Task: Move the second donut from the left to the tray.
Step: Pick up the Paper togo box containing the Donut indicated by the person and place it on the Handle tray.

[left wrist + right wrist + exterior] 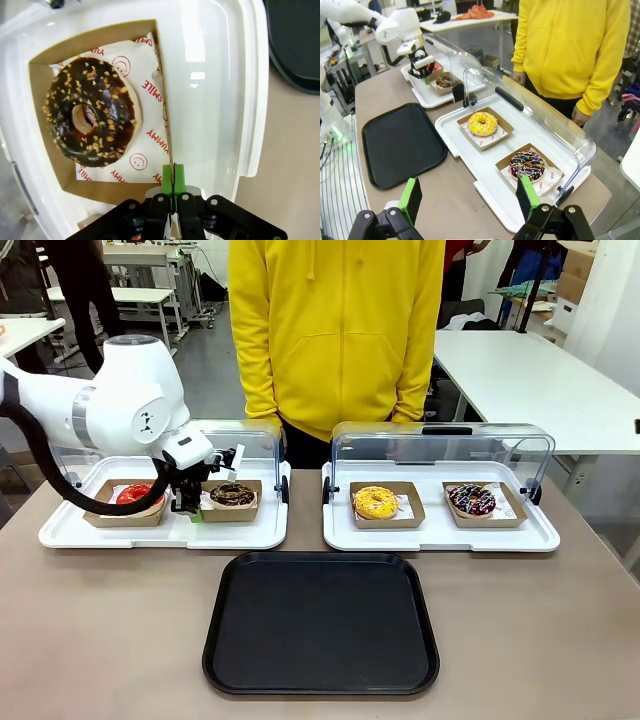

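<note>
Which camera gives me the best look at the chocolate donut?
Left wrist view: the chocolate donut sits close, seen from above, whole in its holder. Front view shows it small beside the left claw; right wrist view shows it tiny and distant.

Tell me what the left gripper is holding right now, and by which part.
The left gripper is shut on the wall of the brown cardboard holder beside the chocolate donut, not on the donut itself.

white tables point(540, 375) on a grey floor point(205, 370) (workshop-like room)
</note>
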Robot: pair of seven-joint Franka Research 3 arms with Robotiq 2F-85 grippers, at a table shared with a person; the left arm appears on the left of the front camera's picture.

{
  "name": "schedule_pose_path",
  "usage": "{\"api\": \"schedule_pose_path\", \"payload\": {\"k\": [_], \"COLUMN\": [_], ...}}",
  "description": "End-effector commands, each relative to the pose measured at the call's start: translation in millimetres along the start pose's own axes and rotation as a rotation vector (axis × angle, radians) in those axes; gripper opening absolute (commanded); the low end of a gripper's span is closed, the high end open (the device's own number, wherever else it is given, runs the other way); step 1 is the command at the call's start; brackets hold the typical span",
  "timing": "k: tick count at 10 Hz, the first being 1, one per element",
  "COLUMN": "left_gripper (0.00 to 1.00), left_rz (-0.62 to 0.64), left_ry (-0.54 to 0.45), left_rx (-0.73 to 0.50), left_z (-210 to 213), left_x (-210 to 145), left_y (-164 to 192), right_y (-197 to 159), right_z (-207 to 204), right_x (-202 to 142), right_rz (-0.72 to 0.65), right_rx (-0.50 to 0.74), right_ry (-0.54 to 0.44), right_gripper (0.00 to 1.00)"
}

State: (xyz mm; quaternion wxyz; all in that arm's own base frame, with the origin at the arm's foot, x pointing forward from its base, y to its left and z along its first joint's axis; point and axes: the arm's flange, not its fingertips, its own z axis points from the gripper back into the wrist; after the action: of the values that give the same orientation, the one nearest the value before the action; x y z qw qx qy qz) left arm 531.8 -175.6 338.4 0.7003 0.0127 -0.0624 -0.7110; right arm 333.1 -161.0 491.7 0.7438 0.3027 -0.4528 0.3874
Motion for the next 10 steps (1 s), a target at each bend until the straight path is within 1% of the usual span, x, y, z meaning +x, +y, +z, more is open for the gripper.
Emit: {"api": "schedule_pose_path", "payload": {"k": [1,3,4,7,8,10], "left_gripper": [0.01,0.01,0.01,0.01,0.01,0.01], "left_rz": [0.003,0.025,0.026,0.044,0.052,0.058], "left_ry": [-0.029,-0.017,-0.011,-0.047,-0.058,-0.081], "left_rx": [0.072,0.124,0.148,0.181,0.183,0.166], "left_z": [19.7,41.0,48.9,67.3,70.0,65.4], "left_x": [-8.9,-8.0,-1.2,23.3,31.6,50.5], "left_y": [-39.6,-79.3,-100.1,-153.9,-167.2,-182.7], "right_y": [-3.6,-3.6,-3.6,-3.6,-3.6,-3.6], "right_z": [-1.2,-1.2,-1.2,-1.2,-1.2,-1.2], "right_x": [2.9,2.9,2.9,2.9,2.9,2.9], "right_rz": [0.027,0.027,0.027,0.027,0.027,0.027], "right_rx": [-0.003,-0.003,-0.003,-0.003,-0.003,-0.003], "right_ry": [-0.035,-0.035,-0.035,-0.035,-0.035,-0.035], "right_gripper": [1.00,1.00,1.00,1.00,1.00,1.00]}}
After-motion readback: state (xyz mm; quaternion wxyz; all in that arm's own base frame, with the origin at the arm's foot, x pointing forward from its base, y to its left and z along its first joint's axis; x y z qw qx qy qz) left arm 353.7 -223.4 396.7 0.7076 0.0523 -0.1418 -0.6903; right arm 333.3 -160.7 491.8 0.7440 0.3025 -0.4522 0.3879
